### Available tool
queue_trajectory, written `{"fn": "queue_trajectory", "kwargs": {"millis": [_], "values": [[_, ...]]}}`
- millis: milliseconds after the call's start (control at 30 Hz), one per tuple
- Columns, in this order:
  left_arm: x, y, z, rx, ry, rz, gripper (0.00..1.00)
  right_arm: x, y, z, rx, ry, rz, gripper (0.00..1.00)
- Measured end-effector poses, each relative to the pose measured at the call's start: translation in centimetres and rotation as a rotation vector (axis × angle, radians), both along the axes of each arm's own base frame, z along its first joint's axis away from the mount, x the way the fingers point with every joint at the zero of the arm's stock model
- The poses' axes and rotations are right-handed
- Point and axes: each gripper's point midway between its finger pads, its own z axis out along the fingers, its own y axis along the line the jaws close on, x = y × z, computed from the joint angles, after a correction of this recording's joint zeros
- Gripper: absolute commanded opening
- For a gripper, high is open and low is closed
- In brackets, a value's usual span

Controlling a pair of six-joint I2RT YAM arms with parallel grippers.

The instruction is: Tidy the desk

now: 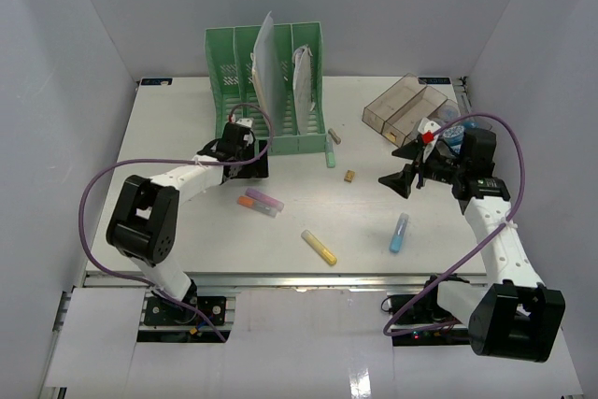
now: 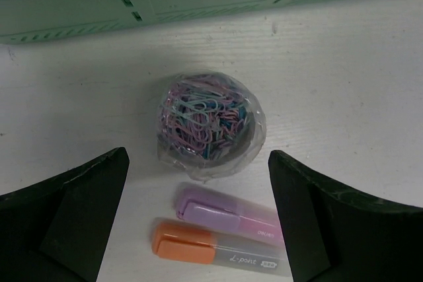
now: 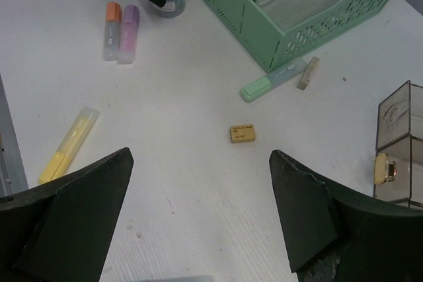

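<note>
The desk (image 1: 234, 249) fills the middle of the top view, a white top with loose stationery scattered in front of the green file rack (image 1: 271, 91) at upper centre and the clear brown tray (image 1: 406, 105) at upper right. The step in hand looks like picking up the clear round tub of paper clips (image 2: 210, 127). In the left wrist view the left gripper (image 2: 198, 155) hangs over it with its jaws spread wide and empty, the tub sitting between them but toward the rack side. To do this well, the arm should shift a little toward the rack so the tub is centred, then drop straight down and close slowly, since the thin clear wall will probably buckle under a hard squeeze. The purple highlighter (image 2: 228, 214) lies just beside the tub, with the orange highlighter (image 2: 211, 247) against it, so a finger coming down off-line could nudge either one. The right gripper (image 3: 199, 155) is also wide and holds nothing. It hovers at centre right of the desk, above bare surface near the small tan eraser (image 3: 242, 133), well apart from the left arm's work.
</note>
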Motion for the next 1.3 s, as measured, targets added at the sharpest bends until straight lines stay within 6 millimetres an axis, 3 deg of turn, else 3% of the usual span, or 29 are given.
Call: {"fn": "queue_trajectory", "kwargs": {"millis": [267, 367, 567, 767, 867, 967, 1067, 1167, 1300], "values": [[2.1, -0.5, -0.2, 0.006, -0.012, 0.021, 0.80, -0.3, 0.2, 0.0, 0.010, 0.005, 0.012, 0.90], [2.2, -0.6, -0.3, 0.001, -0.014, 0.026, 0.68, -0.3, 0.2, -0.1, 0.011, 0.011, 0.011, 0.90], [2.1, -0.7, -0.2, -0.022, -0.032, 0.035, 0.55, -0.9, 0.4, -0.4, 0.016, 0.014, 0.028, 0.91], [-0.2, -1.4, 2.1, -0.109, -0.045, -0.005, 0.48, -3.0, 2.4, -0.9, -0.011, 0.018, 0.126, 0.92], [-1.7, -3.0, 5.7, -0.247, -0.094, -0.062, 0.48, -4.4, 5.1, -1.2, -0.060, 0.025, 0.205, 0.92], [-3.7, -5.1, 10.5, -0.429, -0.162, -0.131, 0.47, -5.7, 7.9, -0.4, -0.082, -0.012, 0.300, 0.90], [-5.4, -7.0, 13.7, -0.595, -0.190, -0.202, 0.45, -6.2, 9.4, 0.2, -0.081, -0.069, 0.347, 0.90], [-7.1, -8.9, 13.9, -0.755, -0.129, -0.250, 0.44, -5.5, 10.9, 1.0, -0.077, -0.193, 0.347, 0.90], [-9.0, -10.6, 11.9, -0.901, 0.040, -0.259, 0.43, -4.6, 12.6, 2.2, -0.060, -0.277, 0.352, 0.90]]}}
